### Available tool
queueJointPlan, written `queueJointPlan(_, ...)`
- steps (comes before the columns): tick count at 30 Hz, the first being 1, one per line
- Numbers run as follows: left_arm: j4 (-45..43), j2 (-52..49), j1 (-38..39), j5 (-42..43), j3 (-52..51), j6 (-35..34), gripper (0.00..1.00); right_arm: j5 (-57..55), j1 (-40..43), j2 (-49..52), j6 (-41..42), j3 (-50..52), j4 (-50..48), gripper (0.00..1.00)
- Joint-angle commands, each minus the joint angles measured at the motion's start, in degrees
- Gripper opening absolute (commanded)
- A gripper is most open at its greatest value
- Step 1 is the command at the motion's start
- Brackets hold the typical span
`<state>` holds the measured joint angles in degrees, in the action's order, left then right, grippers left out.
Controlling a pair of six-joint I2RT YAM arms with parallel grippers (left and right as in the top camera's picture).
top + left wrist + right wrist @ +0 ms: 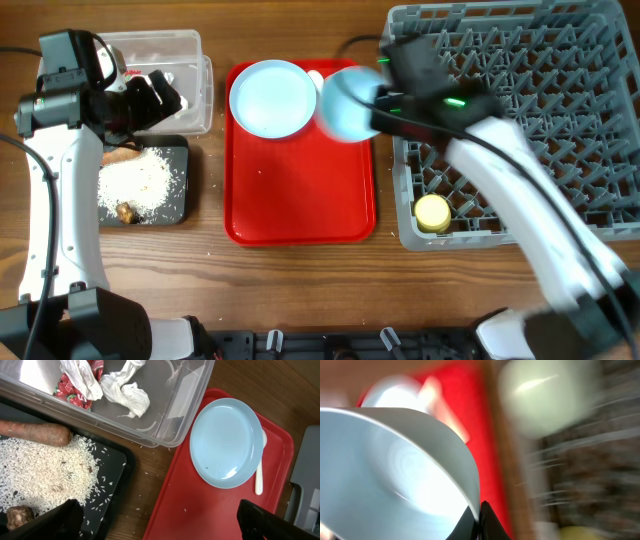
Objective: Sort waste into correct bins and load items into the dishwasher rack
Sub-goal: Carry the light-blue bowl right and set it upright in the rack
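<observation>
Here, right tool [479, 519] clenched on glossy pale blue bowl [345, 108], blurred, left tool [160, 521] spread wide.

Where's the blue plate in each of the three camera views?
Overhead: the plate lies at the top left of the red tray.
Left wrist: the plate is right of centre, on the red tray.
Right wrist: a blurred pale shape at top left, above the rim of the bowl, is probably the plate.
Shared landmark: the red tray, visible in all three views.
</observation>
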<state>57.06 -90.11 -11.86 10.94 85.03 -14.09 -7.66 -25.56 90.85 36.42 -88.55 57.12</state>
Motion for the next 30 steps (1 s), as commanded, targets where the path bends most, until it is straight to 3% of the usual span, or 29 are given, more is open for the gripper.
queueJointPlan(1, 0.0, 0.1, -0.3, -0.2, 0.6, 0.3, 1.0, -28.3, 2.0, -8.3, 1.7, -0.5, 4.6, 0.04)
queueJointPlan(5, 0.0, 0.1, -0.3, -0.2, 0.6, 0.3, 1.0, -44.1, 2.2, -11.6, 6.4, -0.5, 13.6, 0.04)
queueJointPlan(9, 0.0, 0.1, -0.3, -0.2, 0.6, 0.3, 1.0, -51.2, 2.2, -7.3, 1.0, -0.2, 20.2, 0.04)
queueJointPlan(16, 0.0, 0.1, -0.3, -0.2, 0.6, 0.3, 1.0, -55.3, 0.1, 6.0, -15.2, -0.2, 22.0, 0.04)
queueJointPlan(26, 0.0, 0.1, -0.3, -0.2, 0.6, 0.3, 1.0, -58.6, -3.4, 13.2, -22.4, -0.2, 22.9, 0.04)
queueJointPlan(30, 0.0, 0.1, -0.3, -0.2, 0.6, 0.3, 1.0, -58.6, -3.4, 13.6, -29.7, -0.2, 23.0, 0.04)
